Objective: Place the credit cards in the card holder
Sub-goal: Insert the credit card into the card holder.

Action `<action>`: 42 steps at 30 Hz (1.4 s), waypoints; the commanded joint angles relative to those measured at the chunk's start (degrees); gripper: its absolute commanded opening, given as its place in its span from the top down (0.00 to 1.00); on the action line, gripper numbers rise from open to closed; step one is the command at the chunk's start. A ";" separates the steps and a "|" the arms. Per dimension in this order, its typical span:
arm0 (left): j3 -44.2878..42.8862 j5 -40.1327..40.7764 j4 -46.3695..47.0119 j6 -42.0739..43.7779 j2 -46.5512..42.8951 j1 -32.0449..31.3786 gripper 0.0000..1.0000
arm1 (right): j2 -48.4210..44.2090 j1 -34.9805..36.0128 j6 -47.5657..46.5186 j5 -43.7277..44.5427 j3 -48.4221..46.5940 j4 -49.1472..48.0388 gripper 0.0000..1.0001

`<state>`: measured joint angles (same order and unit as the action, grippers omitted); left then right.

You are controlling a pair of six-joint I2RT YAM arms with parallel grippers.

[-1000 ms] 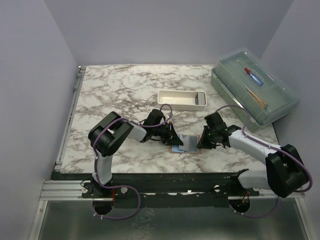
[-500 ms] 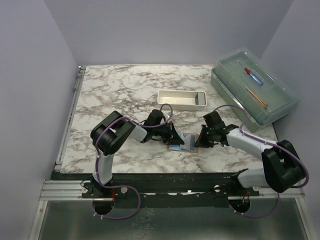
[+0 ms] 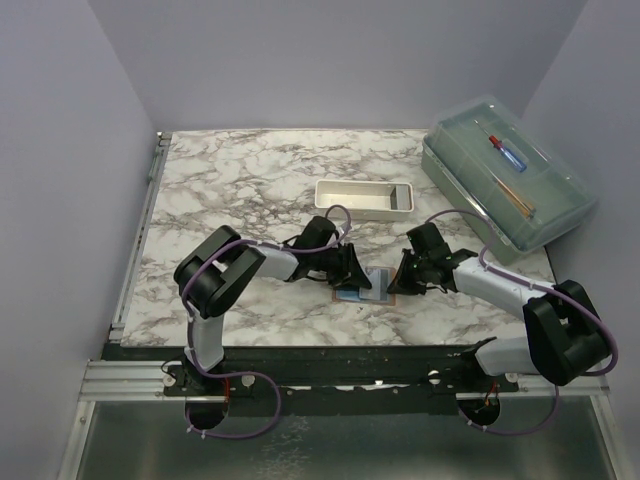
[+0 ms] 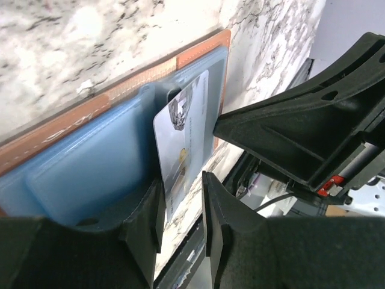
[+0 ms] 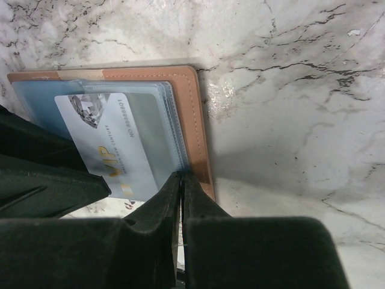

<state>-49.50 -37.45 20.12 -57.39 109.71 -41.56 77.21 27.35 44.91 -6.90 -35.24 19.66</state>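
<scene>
Marble counter (image 3: 230,180), grey-veined, carries everything. Clear lidded box (image 3: 510,185) sits far right, askew. White tray (image 3: 365,214) is mid-counter, beyond the arms. Both arms reach in low and meet over the holder (image 3: 362,290), which lies open and flat near the front edge, tan border around blue-grey panels. I read one card (image 5: 120,144), whitish with print, partly inside the clear sleeve of the panel nearer the right arm, its other end sticking out toward the left arm. Left fingers (image 4: 144,229) stand narrowly apart with that end in the gap; I can't tell if they touch it. Right fingers (image 5: 156,217) are pressed together, tips on the holder where sleeve meets leather; I can't tell whether they pinch anything.
</scene>
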 commanded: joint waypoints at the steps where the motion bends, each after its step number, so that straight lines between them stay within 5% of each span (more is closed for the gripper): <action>1: -4.23 5.17 -8.55 5.55 1.02 -2.48 0.64 | 1.02 0.14 -1.01 -0.87 1.26 -1.41 0.95; 6: -10.31 9.87 -15.25 8.89 1.71 -6.40 0.63 | 0.35 0.16 -0.57 -2.47 1.07 -3.17 0.98; 14: -9.90 12.91 -23.58 14.02 -1.69 -5.32 0.47 | -1.18 0.15 -1.16 1.53 1.00 0.45 0.98; 21: -12.98 14.37 -24.96 16.05 0.58 -5.90 0.46 | 0.86 0.16 -2.10 1.52 0.55 -0.22 0.98; 26: -21.93 17.55 -31.26 19.64 4.46 -12.32 0.46 | 2.20 0.16 -2.10 -2.28 -0.38 -3.15 0.98; 37: -13.68 18.98 -32.60 21.65 -5.62 -7.90 0.38 | -1.00 0.07 -2.93 2.07 -0.20 1.34 0.96; 42: -15.53 17.68 -31.90 21.92 -3.08 -7.93 0.38 | 0.66 0.11 -3.77 -0.51 -0.69 -0.32 0.89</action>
<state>-64.05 -19.64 -10.87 -36.82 105.45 -49.69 77.10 27.07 42.50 -6.85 -35.46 19.44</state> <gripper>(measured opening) 0.618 0.092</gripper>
